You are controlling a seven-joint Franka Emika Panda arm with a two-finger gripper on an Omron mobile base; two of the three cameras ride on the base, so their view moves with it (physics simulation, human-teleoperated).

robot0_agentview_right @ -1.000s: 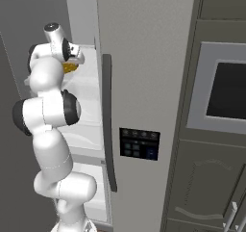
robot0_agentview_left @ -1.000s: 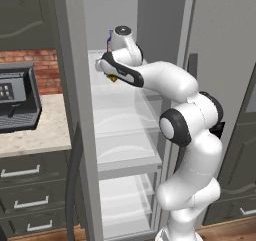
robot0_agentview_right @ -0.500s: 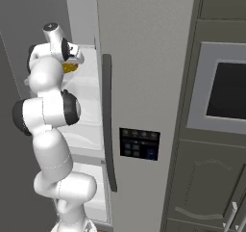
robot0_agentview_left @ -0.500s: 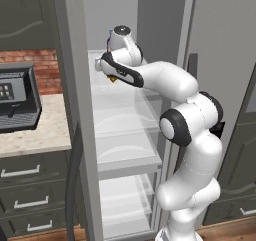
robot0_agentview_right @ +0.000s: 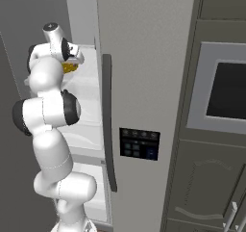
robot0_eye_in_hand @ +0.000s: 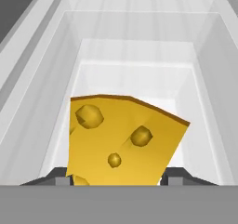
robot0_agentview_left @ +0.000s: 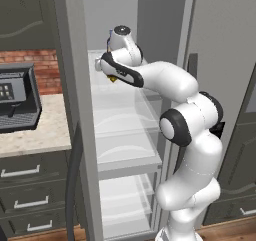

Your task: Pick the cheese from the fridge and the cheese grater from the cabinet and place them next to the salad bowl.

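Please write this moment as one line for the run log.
stage: picking cheese | place: fridge upper shelf | end effector: fingers either side of cheese | grip: cannot confirm | cheese lifted: cannot tell

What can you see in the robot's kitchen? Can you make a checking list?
Surface: fridge open, glass shelves.
Job's things: cheese, yellow wedge with holes, on the top shelf; grater and salad bowl nothing seen.
Clutter: dark blue item on the top shelf, partly hidden behind the gripper.
Gripper: gripper at the cheese, a fingertip on each side; touching cannot be told.
Cables: nothing seen.
Surroundings: dark appliance on counter, drawers below, brick wall, built-in oven.
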